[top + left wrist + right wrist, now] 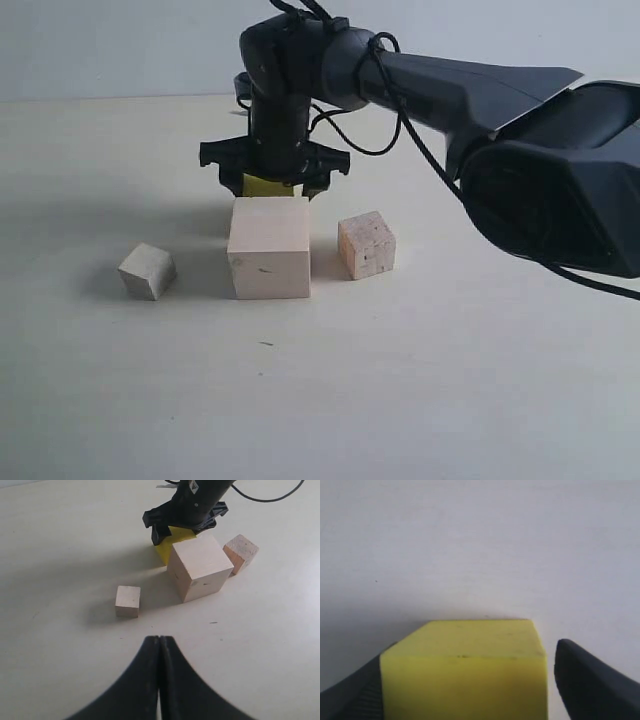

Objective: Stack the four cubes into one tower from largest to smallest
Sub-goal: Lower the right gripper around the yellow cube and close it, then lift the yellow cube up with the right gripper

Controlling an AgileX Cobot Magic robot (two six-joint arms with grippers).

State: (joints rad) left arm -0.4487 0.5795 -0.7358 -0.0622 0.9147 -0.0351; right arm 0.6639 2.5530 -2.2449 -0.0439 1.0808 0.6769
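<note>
The large pale wood cube [268, 247] [200, 567] stands mid-table. Right behind it sits the bright yellow cube [268, 185] [167, 542] [465, 675], with my right gripper [275, 187] [470, 690] lowered around it. One finger [365, 692] touches a side of the cube. The other finger [585, 680] stands a small gap off, so the jaws are open. The speckled tan cube [367, 245] [241, 552] rests to the right of the large cube, and the small greyish-white cube [148, 271] [128, 601] to its left. My left gripper [160, 639] hovers shut and empty in front of the cubes.
The pale tabletop [400, 390] [60, 545] carries nothing but the four cubes. The right arm's dark body [560, 180] reaches in from the right above the table. The left arm does not show in the exterior view.
</note>
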